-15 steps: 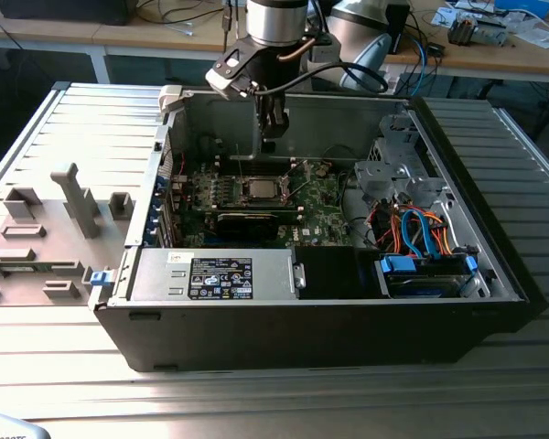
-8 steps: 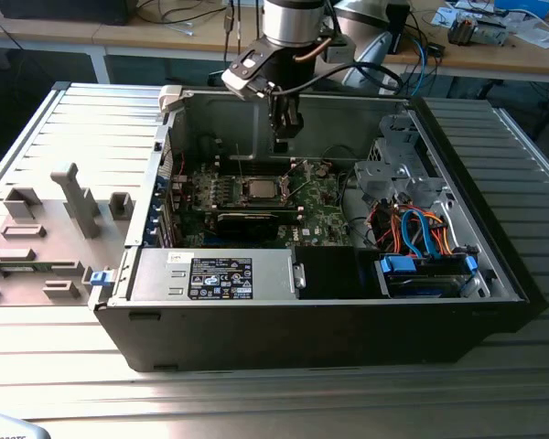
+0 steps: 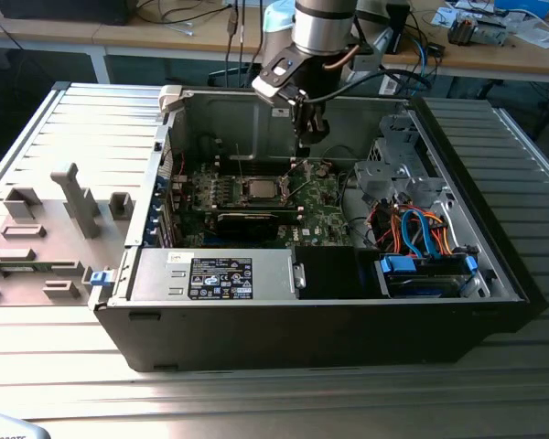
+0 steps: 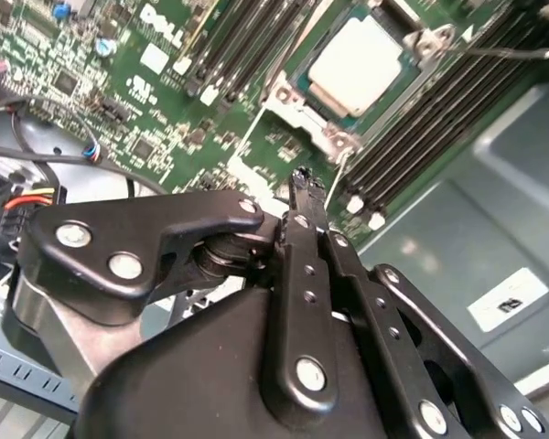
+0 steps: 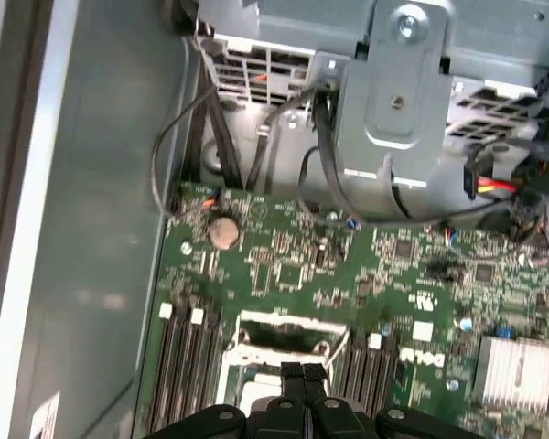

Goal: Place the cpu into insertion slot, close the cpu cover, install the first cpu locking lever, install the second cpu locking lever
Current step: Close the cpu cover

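Observation:
The cpu (image 4: 359, 57) lies flat in the insertion slot (image 3: 261, 189) on the green board, its silvery top uncovered, and the cpu cover (image 4: 297, 108), a metal frame, stands open beside it. A thin wire lever (image 4: 508, 52) juts out from one corner of the socket, and another lever (image 5: 335, 351) crosses its edge in the first wrist view. My gripper (image 3: 306, 151) hangs above the board, a little to the exterior view's right of the socket and behind it. Its black fingertips (image 4: 302, 181) are pressed together with nothing between them, also seen as the gripper (image 5: 302, 371) over the socket frame (image 5: 284, 322).
The open computer case (image 3: 256, 320) surrounds the board. Black memory slots (image 4: 421, 119) flank the socket. A grey drive cage (image 5: 393, 101) with loose cables (image 3: 412, 229) stands at the exterior view's right, and a power supply (image 3: 215, 274) sits in front. A coin battery (image 5: 223, 230) is on the board.

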{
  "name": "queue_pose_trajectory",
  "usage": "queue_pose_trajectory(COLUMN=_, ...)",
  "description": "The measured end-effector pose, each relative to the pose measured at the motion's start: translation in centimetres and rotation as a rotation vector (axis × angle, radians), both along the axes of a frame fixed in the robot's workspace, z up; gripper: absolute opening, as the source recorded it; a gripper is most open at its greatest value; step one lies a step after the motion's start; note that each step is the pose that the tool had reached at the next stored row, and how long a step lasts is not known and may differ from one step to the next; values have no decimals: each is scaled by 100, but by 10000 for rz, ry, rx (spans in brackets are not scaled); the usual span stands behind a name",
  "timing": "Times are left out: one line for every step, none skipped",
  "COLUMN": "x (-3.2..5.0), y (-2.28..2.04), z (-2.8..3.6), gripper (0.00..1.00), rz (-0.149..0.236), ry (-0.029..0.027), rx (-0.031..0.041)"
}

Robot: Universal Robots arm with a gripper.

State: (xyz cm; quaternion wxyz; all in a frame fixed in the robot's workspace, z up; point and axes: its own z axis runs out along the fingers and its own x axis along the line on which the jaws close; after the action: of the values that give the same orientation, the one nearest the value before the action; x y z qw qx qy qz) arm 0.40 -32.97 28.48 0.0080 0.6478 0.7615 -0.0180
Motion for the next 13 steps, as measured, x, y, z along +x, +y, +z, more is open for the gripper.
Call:
queue_pose_trajectory(x=26, y=0, z=-13, gripper=11, rz=1, ry=5, rx=-1)
queue_pose_trajectory(x=70, y=0, z=-33, gripper=11, rz=1, ry=16, rx=-7)
queue_pose_trajectory(x=136, y=0, z=-66, gripper=11, rz=1, ry=31, rx=-14)
queue_pose_trajectory(x=172, y=0, z=-82, gripper=11, rz=0, ry=36, rx=-17)
queue_pose_trajectory(x=234, y=0, z=-113, gripper=11, rz=1, ry=43, rx=-23)
queue_pose_trajectory(x=266, y=0, z=-129, gripper=11, rz=1, ry=45, rx=-25)
queue_pose_trajectory(x=289, y=0, z=-141, gripper=11, rz=0, ry=48, rx=-25)
queue_pose_trajectory(x=311, y=0, z=-154, gripper=11, rz=0, ry=49, rx=-26)
queue_pose_trajectory(x=333, y=0, z=-166, gripper=11, rz=2, ry=52, rx=-28)
queue_pose_trajectory(x=363, y=0, z=-189, gripper=11, rz=1, ry=55, rx=-29)
queue_pose_trajectory(x=386, y=0, z=-224, gripper=11, rz=1, ry=60, rx=-27)
queue_pose_trajectory(x=404, y=5, z=-272, gripper=11, rz=1, ry=66, rx=-31)
queue_pose_trajectory(x=412, y=24, z=-304, gripper=11, rz=0, ry=69, rx=-40)
